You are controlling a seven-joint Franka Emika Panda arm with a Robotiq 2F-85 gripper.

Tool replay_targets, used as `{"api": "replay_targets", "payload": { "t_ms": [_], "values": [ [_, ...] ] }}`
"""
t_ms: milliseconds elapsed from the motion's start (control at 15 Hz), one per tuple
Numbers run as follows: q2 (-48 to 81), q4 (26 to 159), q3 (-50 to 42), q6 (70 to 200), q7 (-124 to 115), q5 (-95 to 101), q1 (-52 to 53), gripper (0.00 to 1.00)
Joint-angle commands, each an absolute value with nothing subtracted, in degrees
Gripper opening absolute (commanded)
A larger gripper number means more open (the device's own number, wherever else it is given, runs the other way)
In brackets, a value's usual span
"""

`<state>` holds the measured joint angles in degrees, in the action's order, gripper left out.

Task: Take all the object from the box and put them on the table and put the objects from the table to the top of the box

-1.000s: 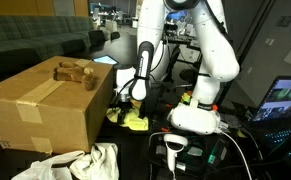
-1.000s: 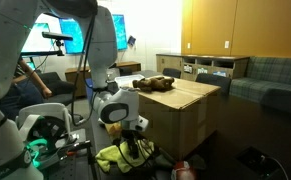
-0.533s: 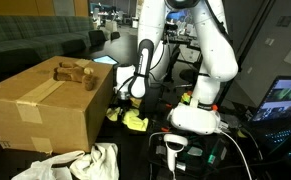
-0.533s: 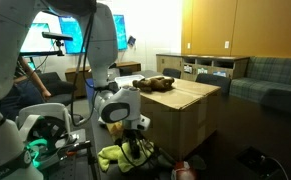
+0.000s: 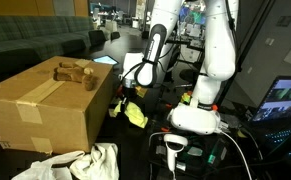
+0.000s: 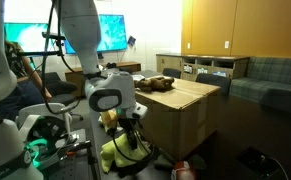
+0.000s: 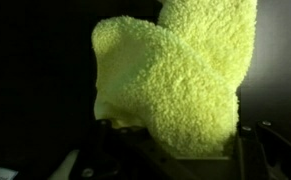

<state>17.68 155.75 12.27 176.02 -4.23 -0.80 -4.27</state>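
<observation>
The fingers [image 7: 101, 150] are pressing shut on the yellow cloth [image 7: 180, 75], which is bulging out of the closed jaws and filling the middle of the wrist view. In both exterior views the gripper [image 5: 132, 97] [image 6: 125, 124] is pointing downward just beside the box [image 5: 45, 108], at the side wall facing the robot's base. The yellow cloth [image 5: 135, 113] [image 6: 119, 153] is hanging bunched under it, its long axis running roughly upright and slanting a little away from the box. Whether its lower end is touching the table [image 5: 150, 135] cannot be told. A narrow gap is separating cloth and cardboard wall. On top of the box the brown toy [image 5: 73, 73] [image 6: 157, 83] is lying across the tape strip [image 5: 43, 90], near the edge closest to the gripper; most of the box top around it is bare. A white cloth [image 5: 90, 163] is lying crumpled in front of the box.
</observation>
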Motion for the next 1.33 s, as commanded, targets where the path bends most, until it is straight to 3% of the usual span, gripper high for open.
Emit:
{"api": "replay_targets", "payload": {
  "t_ms": [0,467,1267],
  "values": [
    [9.78,157.75,13.37,172.41,-4.44,-4.59,-3.27,0.15],
    [-8.11,161.77,8.26,159.58,-6.04,-5.0,0.62,0.13],
    [-31.18,153.34,4.51,133.3,-11.24,-0.51,-1.7,0.12]
  ]
}}
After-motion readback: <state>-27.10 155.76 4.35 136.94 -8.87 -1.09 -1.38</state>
